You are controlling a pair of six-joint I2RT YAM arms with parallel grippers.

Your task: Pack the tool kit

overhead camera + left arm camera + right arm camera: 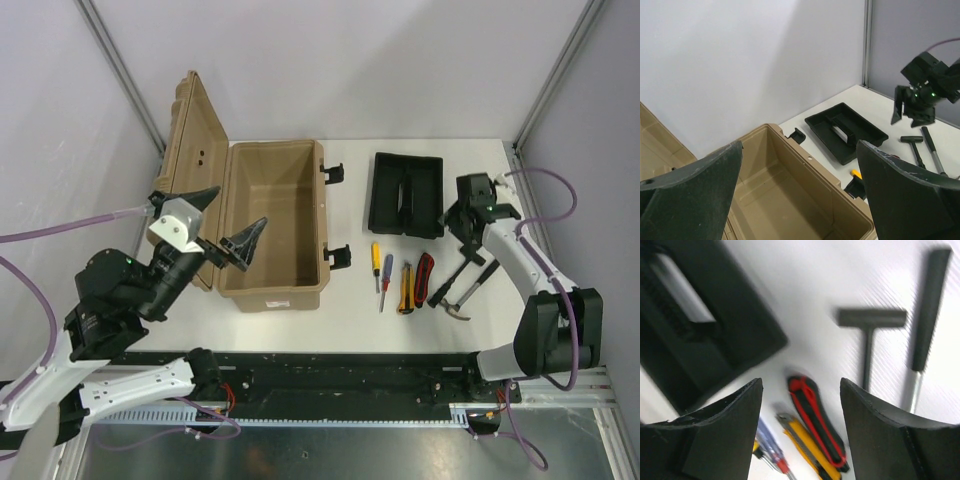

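Your left tool (222, 222) hangs wide apart and empty over the open case (280, 200). Your right arm is bent, and its tool (467, 243) hovers released above the hammers (871, 318) on the surface (300, 330).

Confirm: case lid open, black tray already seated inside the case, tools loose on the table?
Wrong on the tray. The black tray lies on the table right of the case, whose inside is empty; the top view shows it. Lid open and tools loose on the table: correct.

Overhead, two wrist views; hammers (468, 284) common
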